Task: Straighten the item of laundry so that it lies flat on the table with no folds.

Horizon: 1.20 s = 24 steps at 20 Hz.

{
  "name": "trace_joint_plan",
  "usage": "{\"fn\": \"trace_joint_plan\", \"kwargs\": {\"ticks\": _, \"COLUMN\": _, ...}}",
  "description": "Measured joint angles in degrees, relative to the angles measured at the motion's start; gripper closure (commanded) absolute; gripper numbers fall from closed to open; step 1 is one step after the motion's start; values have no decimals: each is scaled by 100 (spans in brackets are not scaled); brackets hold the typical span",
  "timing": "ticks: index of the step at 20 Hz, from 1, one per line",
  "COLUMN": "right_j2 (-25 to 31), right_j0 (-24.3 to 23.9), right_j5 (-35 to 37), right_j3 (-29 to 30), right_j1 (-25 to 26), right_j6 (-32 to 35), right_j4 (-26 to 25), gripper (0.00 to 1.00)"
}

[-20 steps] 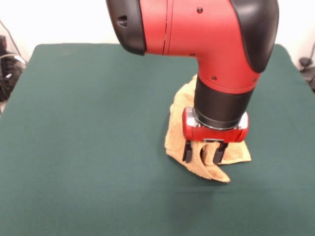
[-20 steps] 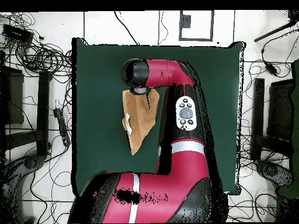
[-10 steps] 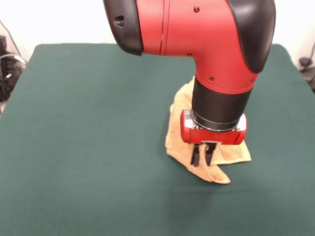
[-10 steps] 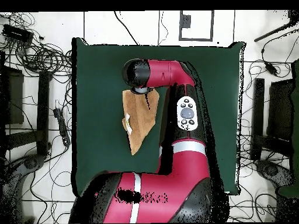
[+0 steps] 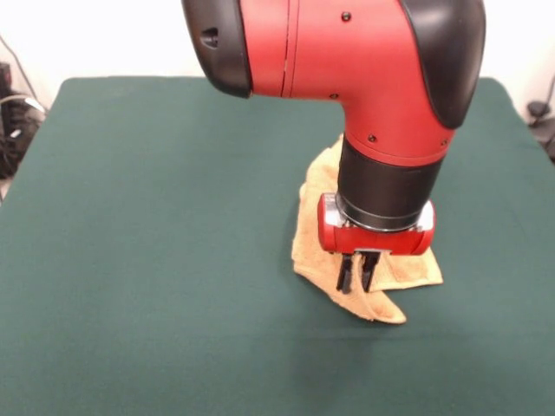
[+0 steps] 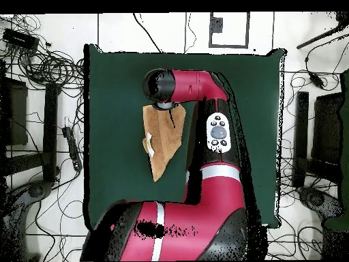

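Observation:
The orange-tan towel lies folded on the dark green table, right of centre in the front view, with a pointed fold at its near end. My gripper stands straight down on that near part, its black fingers shut together and pinching the cloth. The arm hides the towel's far part. From above, the towel is a long wedge narrowing toward the robot's base, with a white label at its left edge. The wrist covers the gripper there.
Cables and stands crowd the floor around the table in the overhead view. My arm stretches over the table's right half. Wide bare green cloth surrounds the towel on the left and front.
The fingers went from open astride the towel's fold one second ago to shut on it. The wrist shifted slightly left. Nothing has moved in the last half second.

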Motion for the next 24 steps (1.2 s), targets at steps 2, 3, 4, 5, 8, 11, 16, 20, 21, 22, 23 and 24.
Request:
{"fn": "trace_joint_plan", "kwargs": {"ticks": 2, "right_j2": 0, "right_j0": 0, "right_j5": -1, "right_j3": 0, "right_j1": 0, "right_j6": 0, "right_j4": -2, "gripper": 100}}
{"fn": "trace_joint_plan", "kwargs": {"ticks": 3, "right_j2": 0, "right_j0": 0, "right_j5": -1, "right_j3": 0, "right_j1": 0, "right_j6": 0, "right_j4": -4, "gripper": 100}}
{"fn": "trace_joint_plan", "kwargs": {"ticks": 4, "right_j2": 0, "right_j0": 0, "right_j5": -1, "right_j3": -1, "right_j1": 1, "right_j6": 0, "right_j4": -4, "gripper": 100}}
{"fn": "trace_joint_plan", "kwargs": {"ticks": 5, "right_j2": 0, "right_j0": 0, "right_j5": -1, "right_j3": -1, "right_j1": 1, "right_j6": 0, "right_j4": -4, "gripper": 100}}
{"fn": "trace_joint_plan", "kwargs": {"ticks": 8, "right_j2": 0, "right_j0": 0, "right_j5": -12, "right_j3": 0, "right_j1": 4, "right_j6": 0, "right_j4": -14, "gripper": 100}}
{"fn": "trace_joint_plan", "kwargs": {"ticks": 11, "right_j2": -1, "right_j0": 0, "right_j5": -47, "right_j3": 0, "right_j1": 4, "right_j6": 0, "right_j4": -34, "gripper": 100}}
{"fn": "trace_joint_plan", "kwargs": {"ticks": 16, "right_j2": -64, "right_j0": 1, "right_j5": -202, "right_j3": 1, "right_j1": -3, "right_j6": 0, "right_j4": -165, "gripper": 100}}
{"fn": "trace_joint_plan", "kwargs": {"ticks": 20, "right_j2": -134, "right_j0": -12, "right_j5": -241, "right_j3": 1, "right_j1": -60, "right_j6": 0, "right_j4": -314, "gripper": 100}}
{"fn": "trace_joint_plan", "kwargs": {"ticks": 21, "right_j2": -141, "right_j0": -21, "right_j5": -241, "right_j3": 1, "right_j1": -75, "right_j6": 0, "right_j4": -347, "gripper": 100}}
{"fn": "trace_joint_plan", "kwargs": {"ticks": 22, "right_j2": -142, "right_j0": -28, "right_j5": -239, "right_j3": 2, "right_j1": -85, "right_j6": 0, "right_j4": -367, "gripper": 100}}
{"fn": "trace_joint_plan", "kwargs": {"ticks": 23, "right_j2": -142, "right_j0": -48, "right_j5": -239, "right_j3": 2, "right_j1": -114, "right_j6": 0, "right_j4": -408, "gripper": 100}}
{"fn": "trace_joint_plan", "kwargs": {"ticks": 24, "right_j2": -144, "right_j0": -63, "right_j5": -241, "right_j3": 2, "right_j1": -137, "right_j6": 0, "right_j4": -434, "gripper": 100}}
